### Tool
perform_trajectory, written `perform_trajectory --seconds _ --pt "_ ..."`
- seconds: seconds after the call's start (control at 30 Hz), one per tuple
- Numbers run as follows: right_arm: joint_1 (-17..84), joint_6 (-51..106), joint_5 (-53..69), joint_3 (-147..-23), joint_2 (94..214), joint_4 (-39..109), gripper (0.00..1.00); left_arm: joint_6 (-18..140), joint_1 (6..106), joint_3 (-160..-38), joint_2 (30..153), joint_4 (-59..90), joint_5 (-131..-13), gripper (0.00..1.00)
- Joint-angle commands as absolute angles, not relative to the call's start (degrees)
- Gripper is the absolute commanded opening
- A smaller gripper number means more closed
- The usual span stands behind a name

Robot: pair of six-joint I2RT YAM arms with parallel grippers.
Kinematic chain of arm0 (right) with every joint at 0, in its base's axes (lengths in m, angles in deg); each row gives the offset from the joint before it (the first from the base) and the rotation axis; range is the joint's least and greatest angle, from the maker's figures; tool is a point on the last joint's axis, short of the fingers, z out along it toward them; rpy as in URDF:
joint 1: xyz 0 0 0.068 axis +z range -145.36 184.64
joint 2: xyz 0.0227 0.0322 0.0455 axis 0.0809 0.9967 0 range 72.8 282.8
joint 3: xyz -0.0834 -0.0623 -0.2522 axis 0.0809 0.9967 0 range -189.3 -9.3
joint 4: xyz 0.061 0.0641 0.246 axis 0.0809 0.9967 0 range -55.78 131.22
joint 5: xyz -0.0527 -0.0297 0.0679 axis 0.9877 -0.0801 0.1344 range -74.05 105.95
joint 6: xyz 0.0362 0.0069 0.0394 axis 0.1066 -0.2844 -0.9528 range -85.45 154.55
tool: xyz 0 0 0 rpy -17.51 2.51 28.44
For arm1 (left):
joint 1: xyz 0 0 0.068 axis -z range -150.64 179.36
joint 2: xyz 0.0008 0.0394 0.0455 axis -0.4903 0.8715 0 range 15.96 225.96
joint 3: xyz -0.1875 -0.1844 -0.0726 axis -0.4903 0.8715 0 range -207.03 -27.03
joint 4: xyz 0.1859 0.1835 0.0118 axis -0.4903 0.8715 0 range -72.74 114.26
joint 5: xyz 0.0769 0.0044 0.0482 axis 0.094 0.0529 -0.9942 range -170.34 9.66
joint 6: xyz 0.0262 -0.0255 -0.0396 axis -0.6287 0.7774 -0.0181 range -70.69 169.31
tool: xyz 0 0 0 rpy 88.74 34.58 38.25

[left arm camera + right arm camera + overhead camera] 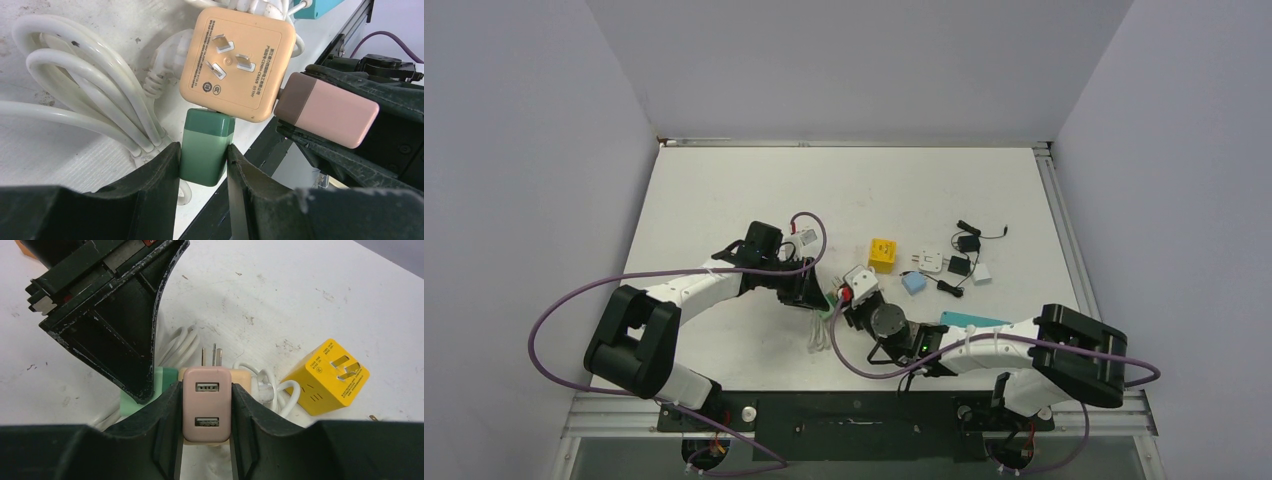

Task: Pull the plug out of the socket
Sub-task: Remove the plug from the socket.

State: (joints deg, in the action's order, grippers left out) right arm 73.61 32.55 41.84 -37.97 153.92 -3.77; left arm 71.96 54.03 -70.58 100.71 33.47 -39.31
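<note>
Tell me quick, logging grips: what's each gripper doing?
Left gripper: closed on the green plug.
Right gripper: closed on the pink USB charger.

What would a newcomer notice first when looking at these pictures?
First, the two hands meeting near the table's front edge over one cream socket cube. The left hand is shut on a green plug at the cube's lower side, and the right hand is shut on a pink charger at its other side. Next, a bright yellow cube among small adapters further back.
</note>
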Motion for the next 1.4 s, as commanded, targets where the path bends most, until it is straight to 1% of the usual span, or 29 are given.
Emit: perform_trajectory --seconds 0.0,0.17,0.27,0.33,0.4,0.5,0.63,0.73,0.83,1.13,1.27,1.37 --pt "70.8 29.5 35.9 -38.9 150.2 -7.7 0.05 70.8 53.4 -71.6 99.8 30.9 -44.5 0.00" --pt "58.2 19.9 13.2 -36.7 147.8 -9.9 0.05 70.3 53.4 -71.8 99.8 31.7 -45.8 0.00" --pt "52.2 13.6 1.8 -36.6 149.6 -13.1 0.05 70.1 53.4 -71.9 100.0 32.1 -46.5 0.00" --pt "49.1 9.9 -3.5 -36.3 151.9 -16.5 0.05 70.1 53.4 -71.9 100.2 32.3 -46.7 0.00" --pt "48.0 8.8 -5.3 -36.2 153.4 -18.4 0.05 70.1 53.4 -72.0 100.2 32.4 -46.7 0.00" --pt "48.3 10.2 -3.2 -36.3 153.1 -16.9 0.05 70.1 53.4 -72.0 100.1 32.5 -46.8 0.00" --pt "50.7 13.8 3.6 -36.2 150.5 -13.0 0.05 70.1 53.4 -72.0 99.9 32.5 -46.8 0.00" --pt "55.3 18.8 12.0 -37.0 148.7 -9.2 0.05 70.1 53.4 -72.0 99.8 32.5 -46.7 0.00" --pt "62.1 24.5 23.9 -38.3 148.6 -6.7 0.05 70.1 53.4 -72.1 99.9 32.7 -46.7 0.00" --pt "76.4 39.6 47.1 -42.9 155.5 -4.7 0.05 70.7 53.4 -71.9 99.5 32.4 -46.2 0.00" --pt "77.6 38.6 46.6 -43.0 156.2 -5.5 0.05 70.6 53.5 -72.0 99.7 32.6 -46.3 0.00" --pt "76.8 37.3 44.9 -41.8 153.9 -6.2 0.05 70.4 53.4 -72.1 99.3 32.8 -47.0 0.00"
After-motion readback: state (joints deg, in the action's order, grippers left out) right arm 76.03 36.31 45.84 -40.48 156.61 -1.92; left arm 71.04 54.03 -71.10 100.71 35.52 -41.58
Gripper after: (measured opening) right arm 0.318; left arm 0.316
